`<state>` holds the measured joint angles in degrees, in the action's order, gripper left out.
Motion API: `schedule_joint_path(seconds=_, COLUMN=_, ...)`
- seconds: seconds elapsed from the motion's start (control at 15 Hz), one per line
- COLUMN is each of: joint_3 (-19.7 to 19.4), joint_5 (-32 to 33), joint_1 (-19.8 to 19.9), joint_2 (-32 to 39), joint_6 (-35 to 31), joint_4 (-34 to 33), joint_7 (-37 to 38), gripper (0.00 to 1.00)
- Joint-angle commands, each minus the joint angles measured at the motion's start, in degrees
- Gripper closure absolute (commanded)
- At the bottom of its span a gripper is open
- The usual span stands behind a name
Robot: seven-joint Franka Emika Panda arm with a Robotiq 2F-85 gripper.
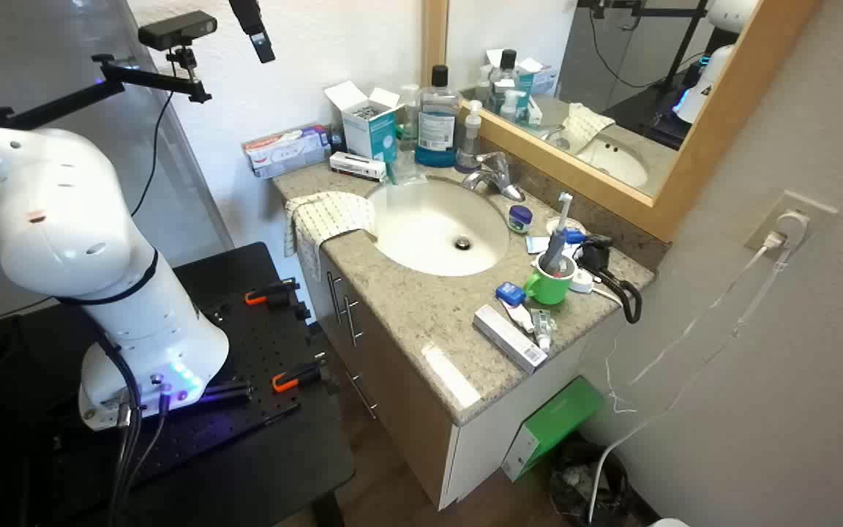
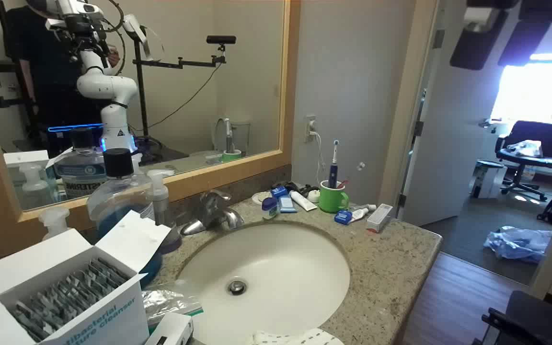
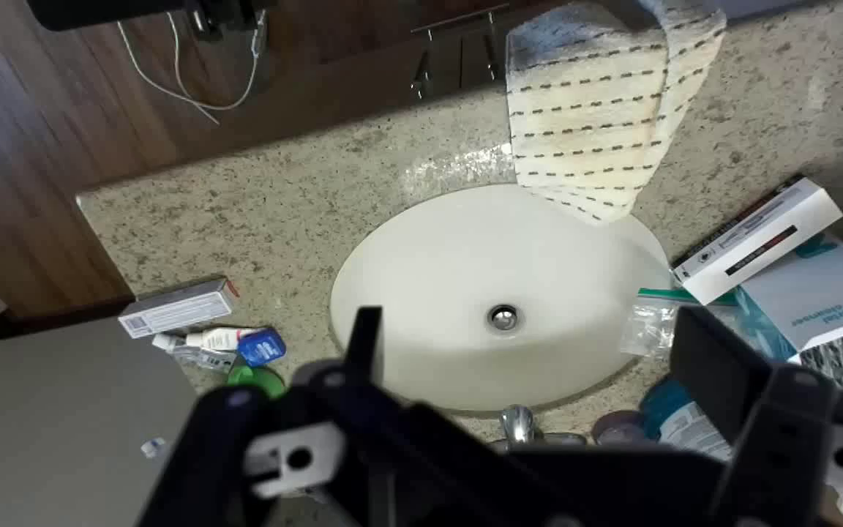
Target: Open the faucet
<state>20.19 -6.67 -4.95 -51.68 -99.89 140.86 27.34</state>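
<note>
Speckled stone countertop (image 1: 421,307) rings an oval white sink (image 1: 429,227) before a wood-framed mirror (image 2: 175,105); the chrome faucet (image 1: 493,176) stands at the sink's back edge, between a pump bottle (image 1: 470,135) and a blue-lidded jar (image 1: 519,219), while the gripper (image 3: 535,351) hangs well apart from it, fingers (image 3: 718,369) spread wide
</note>
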Motion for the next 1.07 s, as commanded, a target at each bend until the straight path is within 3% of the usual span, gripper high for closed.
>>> schedule_joint_path(seconds=0.0, joint_3=0.1, joint_5=-0.1, joint_1=0.2, joint_2=0.0, joint_6=0.2, joint_4=-0.2, joint_7=-0.1, gripper=0.0)
schedule_joint_path(seconds=0.67, joint_3=-1.0, joint_5=-2.6, joint_1=1.2, joint_2=3.0, joint_6=3.6, joint_4=-2.1, joint_7=2.3, gripper=0.0)
schedule_joint_path(seconds=1.0, joint_3=-1.0, joint_5=-6.5, joint_1=3.7, joint_2=5.6, joint_6=8.3, joint_4=-3.3, joint_7=10.1, gripper=0.0)
